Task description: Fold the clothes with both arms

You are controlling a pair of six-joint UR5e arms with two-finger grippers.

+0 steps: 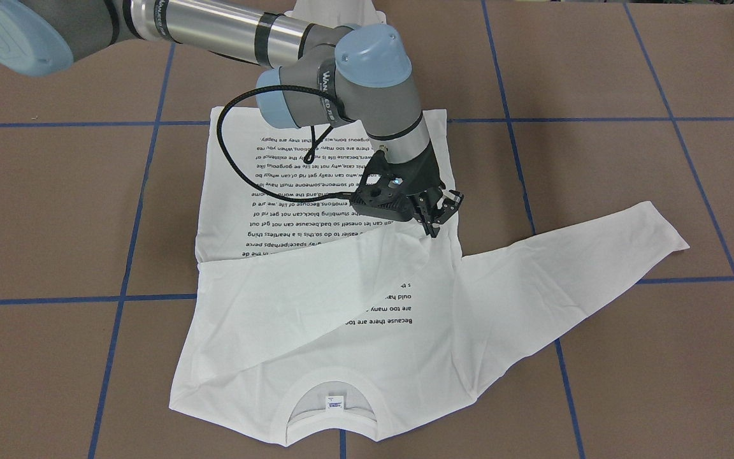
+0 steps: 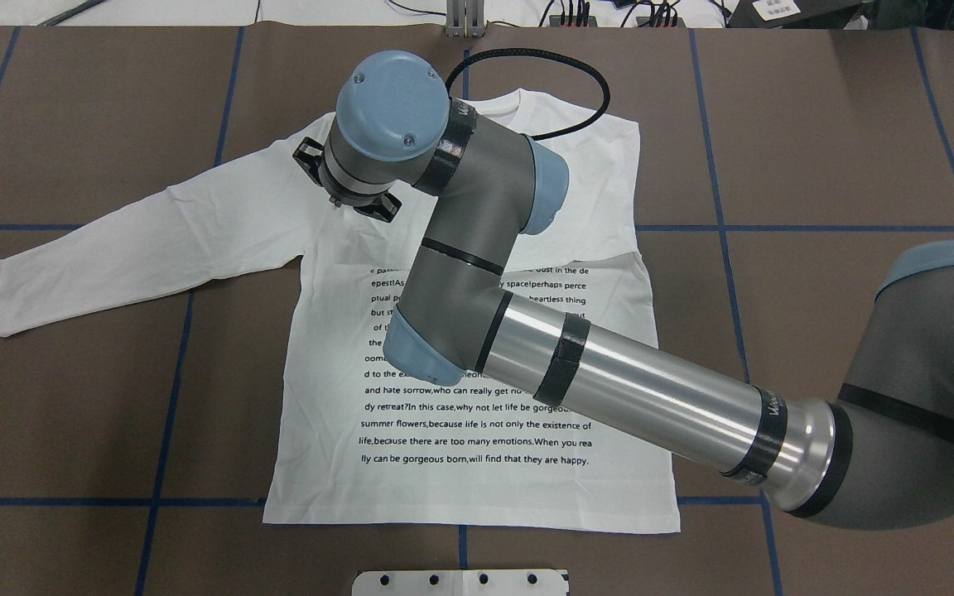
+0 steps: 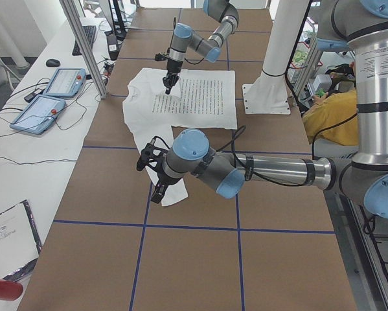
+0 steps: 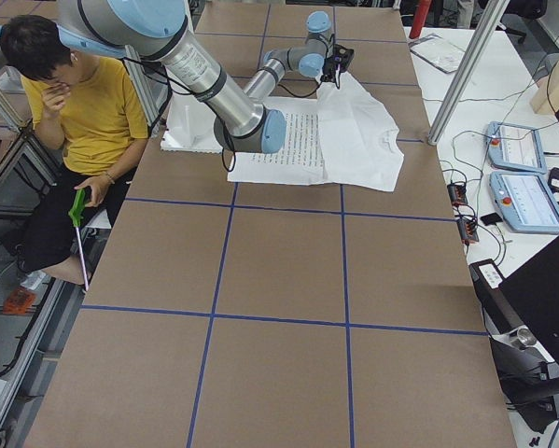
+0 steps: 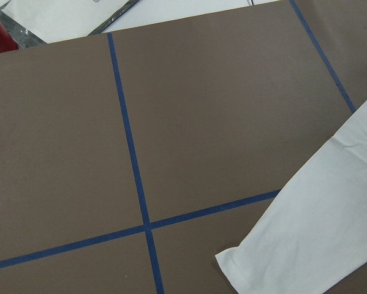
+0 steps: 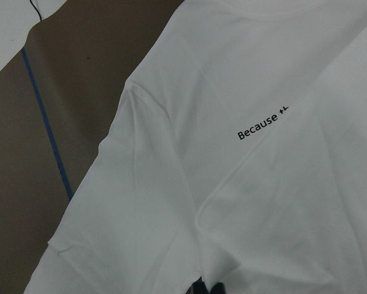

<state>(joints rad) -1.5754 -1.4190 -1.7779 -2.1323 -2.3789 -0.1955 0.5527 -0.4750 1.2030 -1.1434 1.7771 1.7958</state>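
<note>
Closed right end effector (image 1: 438, 215) over T-shirt (image 1: 265, 306)

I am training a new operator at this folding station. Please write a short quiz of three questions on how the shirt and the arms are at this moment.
1. True or false: both sleeves of the T-shirt lie spread out to the sides.
2. Which arm reaches over the shirt in the overhead view? A) left B) right C) both
3. Fill in: the side of the shirt that faces up is the ____ side.

Key
1. False: the folded sleeve lies across the chest; only the stretched sleeve is spread out.
2. B, the right arm.
3. Printed: the black text shows.
</note>
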